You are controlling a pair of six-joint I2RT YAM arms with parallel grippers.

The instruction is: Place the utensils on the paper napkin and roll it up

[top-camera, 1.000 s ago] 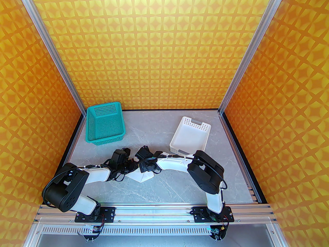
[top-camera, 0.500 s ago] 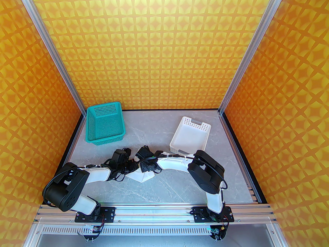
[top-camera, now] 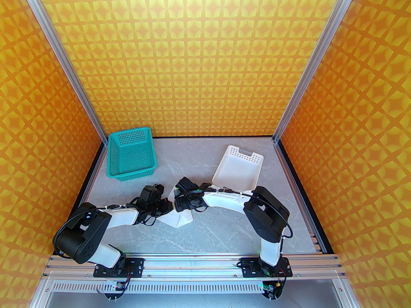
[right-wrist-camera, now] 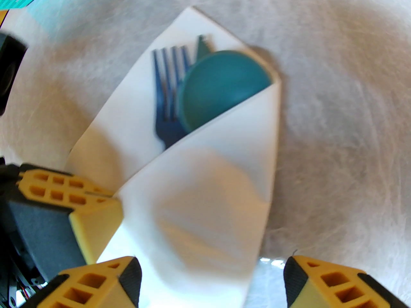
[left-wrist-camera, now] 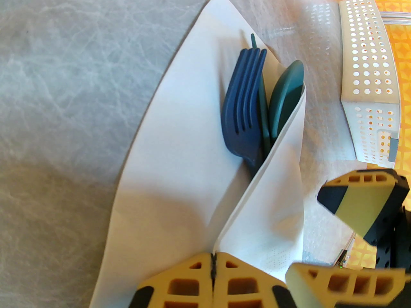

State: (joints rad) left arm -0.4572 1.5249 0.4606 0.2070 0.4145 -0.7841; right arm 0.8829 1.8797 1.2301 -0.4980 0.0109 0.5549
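The white paper napkin (left-wrist-camera: 179, 172) lies on the table with its right flap folded over the utensils. Out of the fold stick the fork (left-wrist-camera: 244, 107), the round spoon (left-wrist-camera: 285, 91) and the knife's tip (left-wrist-camera: 253, 40). My left gripper (left-wrist-camera: 213, 258) is shut, pinching the napkin where the flap's edge meets the lower layer. The right gripper (right-wrist-camera: 221, 287) hovers open just above the folded flap (right-wrist-camera: 218, 188), holding nothing. The fork (right-wrist-camera: 167, 91) and spoon (right-wrist-camera: 221, 88) show there too. From above, both grippers meet over the napkin (top-camera: 179, 219).
A teal perforated basket (top-camera: 128, 136) stands at the back left. A white perforated tray (top-camera: 244, 154) sits at the back right, close behind the right forearm. Grey marbled table stretches in front of the napkin; orange patterned walls enclose three sides.
The right gripper has opened wider and drawn back from the flap, its elbow swinging right. The left gripper stays shut in place. The napkin stays folded.
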